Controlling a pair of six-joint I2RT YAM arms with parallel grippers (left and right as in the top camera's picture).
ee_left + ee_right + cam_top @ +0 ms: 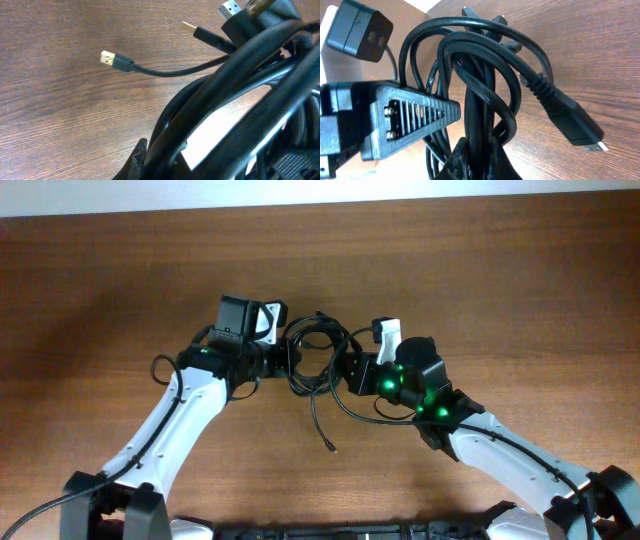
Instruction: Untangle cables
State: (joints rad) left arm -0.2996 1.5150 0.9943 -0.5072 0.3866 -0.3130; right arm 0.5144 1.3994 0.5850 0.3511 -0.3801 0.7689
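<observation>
With my left tool and right tool both clamped on the cables, bunched in the gap between them with one loose end trailing off beneath, I fear pulling apart just cinches the knot, as each tool likely pinches several strands

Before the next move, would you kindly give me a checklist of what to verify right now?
1. Right gripper shut on the cables: ok.
2. Left gripper shut on the same bundle: ok.
3. Each gripper pinching a different cord: cannot tell.
4. Loops separated: not ok, they are interlaced between the grippers.
5. Trailing plug end hanging free above the table: ok.
</observation>
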